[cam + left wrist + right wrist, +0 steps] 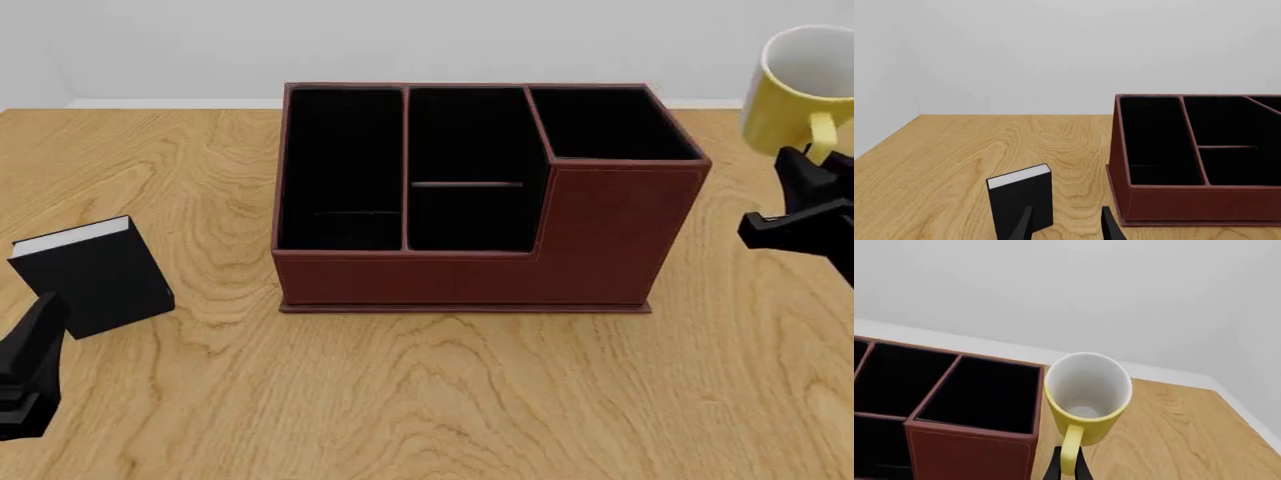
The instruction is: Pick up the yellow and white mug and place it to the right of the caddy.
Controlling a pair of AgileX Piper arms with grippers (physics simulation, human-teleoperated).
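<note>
The right end effector [810, 165] holds the yellow and white mug [801, 90] by its loop handle, its fingers closed on the handle in the right wrist view. The mug hangs above the wooden surface [441, 390] at about 3 o'clock from the caddy [601, 240], beside the caddy's taller section and apart from it, its white inside tipped toward the camera. The left end effector [1066, 225] sits low at about 8 o'clock from the caddy, its fingers parted and gripping nothing. Just beyond them a small black book [94, 275] with white pages stands upright on the surface, well apart from the caddy.
</note>
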